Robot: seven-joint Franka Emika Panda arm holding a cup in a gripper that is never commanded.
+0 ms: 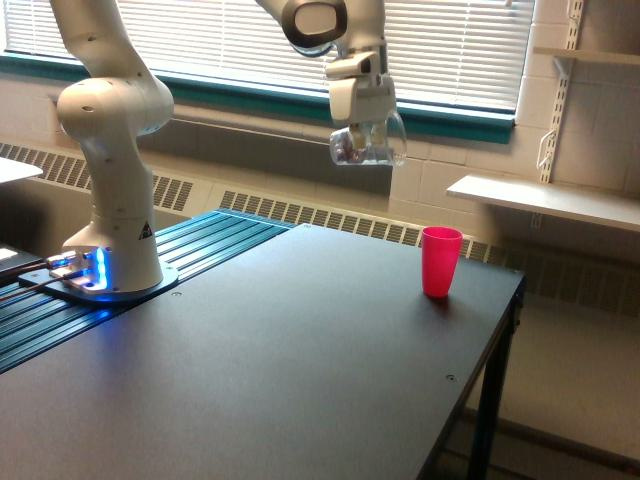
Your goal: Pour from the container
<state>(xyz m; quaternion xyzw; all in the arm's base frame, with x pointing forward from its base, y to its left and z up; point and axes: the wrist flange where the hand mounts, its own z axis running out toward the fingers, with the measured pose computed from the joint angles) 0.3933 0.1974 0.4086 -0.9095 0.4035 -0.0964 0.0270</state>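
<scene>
High above the dark counter (300, 350), the white pincer (362, 127) grips the small clear rounded mug (368, 147), hanging well apart from the pink tapered cup (440, 261) standing upright near the counter's far edge.

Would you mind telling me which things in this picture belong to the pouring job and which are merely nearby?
Part of the job:
- clear mug, held up in the air
- gripper, closed on the mug
- pink cup, upright on the table, the likely target

Merely nearby:
- wall shelf
- window blinds

White rounded arm (110, 150); black triangle sticker; blue-lit base (85, 272).
</scene>
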